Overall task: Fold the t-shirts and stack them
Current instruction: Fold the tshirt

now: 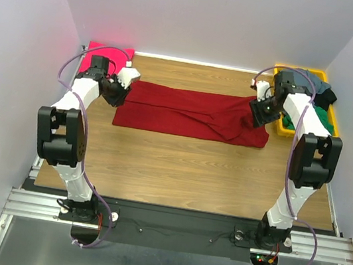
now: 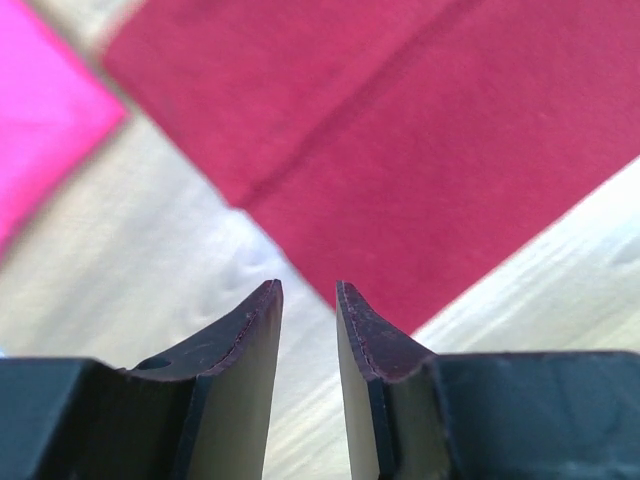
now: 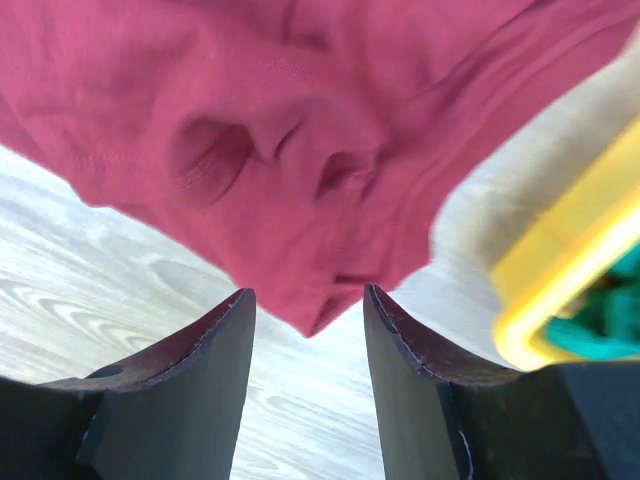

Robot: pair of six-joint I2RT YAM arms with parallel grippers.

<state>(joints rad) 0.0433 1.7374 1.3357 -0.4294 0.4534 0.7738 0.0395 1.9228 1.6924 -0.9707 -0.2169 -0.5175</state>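
Wood table (image 1: 191,168) w/ crimson t-shirt (image 1: 180,109) folded lengthwise; L tool (image 2: 309,286), R tool (image 3: 308,291) spread.

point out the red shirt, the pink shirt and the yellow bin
red shirt (image 1: 186,110): top view, middle of the folded cloth
pink shirt (image 1: 112,51): top view, middle of the part that shows
yellow bin (image 3: 570,250): right wrist view, on its rim

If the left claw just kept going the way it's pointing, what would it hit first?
Probably the near edge of the dark crimson fabric t-shirt ahead of the left gripper; depth is unclear, so maybe the wooden table first.
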